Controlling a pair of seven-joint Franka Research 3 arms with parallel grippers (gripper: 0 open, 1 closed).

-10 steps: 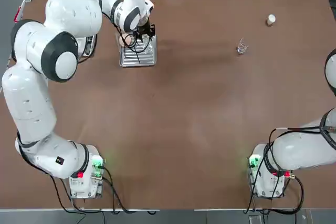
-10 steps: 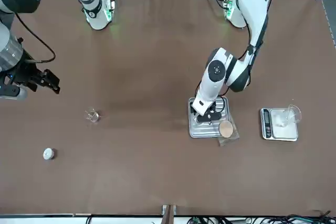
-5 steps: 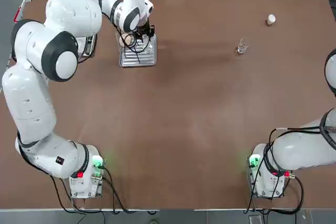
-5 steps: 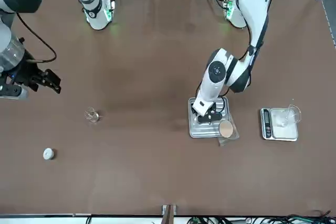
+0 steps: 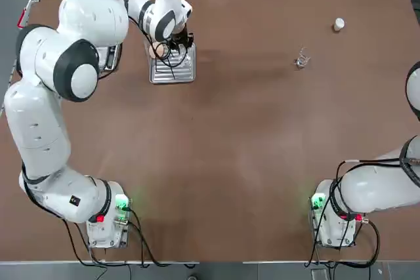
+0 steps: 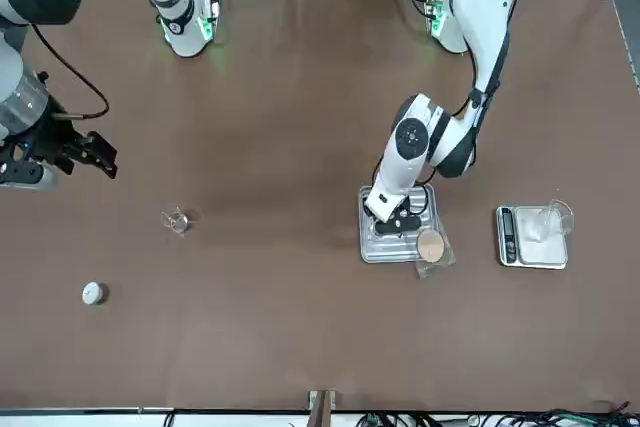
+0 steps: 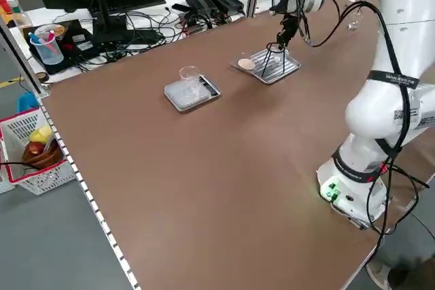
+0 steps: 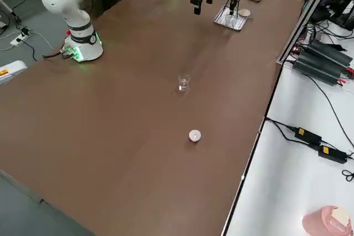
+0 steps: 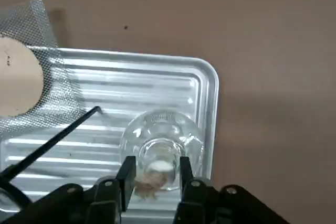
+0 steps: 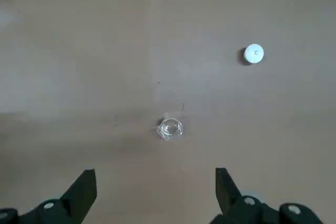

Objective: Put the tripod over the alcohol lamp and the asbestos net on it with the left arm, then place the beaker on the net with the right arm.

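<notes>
My left gripper (image 9: 156, 174) is low over the ribbed tray (image 9: 157, 77), part open around the whitish top of the alcohol lamp (image 9: 163, 137). The black tripod (image 7: 272, 59) stands on the tray beside the lamp, and one leg (image 9: 52, 140) shows in the left wrist view. The asbestos net (image 9: 21, 77) lies half on the tray's far corner (image 6: 430, 245). Across the table the small beaker (image 10: 170, 128) stands upright on the bare wood (image 5: 302, 60). My right gripper (image 10: 152, 192) hangs open in the air, short of the beaker (image 6: 176, 219).
A small white bottle (image 5: 338, 25) stands beyond the beaker near the far right corner. A scale with a bigger clear cup (image 6: 548, 222) sits left of the tray. Cables and power bricks lie past the table's far edge.
Hardly anything has moved. The left gripper stays at the lamp in the tray, and the right gripper has drifted only slightly.
</notes>
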